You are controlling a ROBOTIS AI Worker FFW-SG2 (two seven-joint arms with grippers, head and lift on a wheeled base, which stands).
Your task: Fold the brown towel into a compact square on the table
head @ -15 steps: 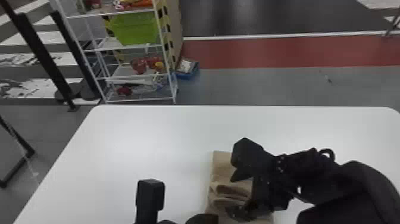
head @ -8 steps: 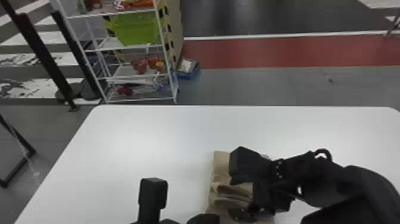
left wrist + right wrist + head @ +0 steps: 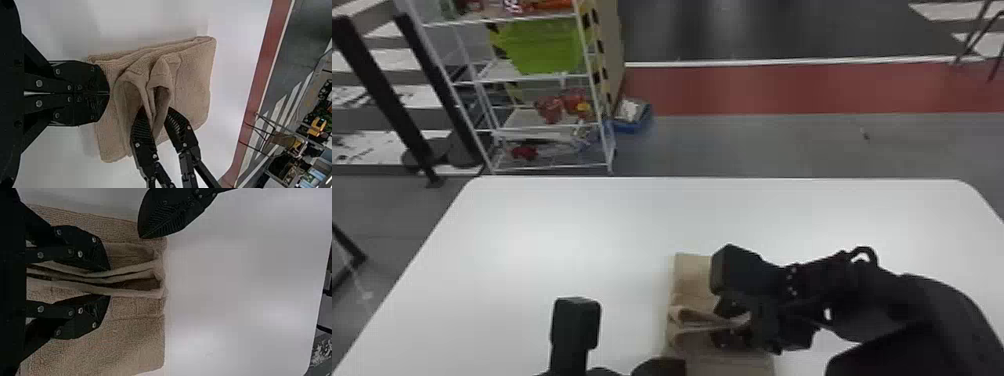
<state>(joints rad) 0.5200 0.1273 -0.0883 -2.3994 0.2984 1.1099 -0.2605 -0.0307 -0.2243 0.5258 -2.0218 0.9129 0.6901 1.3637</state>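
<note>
The brown towel lies on the white counter, close to the robot and a bit right of the middle in the head view. It is folded in layers. It is a little longer than it is wide, and its long way runs away from the robot, toward the far side of the counter. One short end points that way.

Near the middle, some loose folds stick up. They run across the towel, and their curled ends face its left edge.

The right gripper comes in over the towel from the right and points left. Its jaws are apart, with the loose folds between them.

The left gripper is at the part of the towel nearest the robot. Its jaws are pressed together with no cloth in them. I can't tell if they touch the towel.

Past the counter, on the left, a white rack holds a green bin.
</note>
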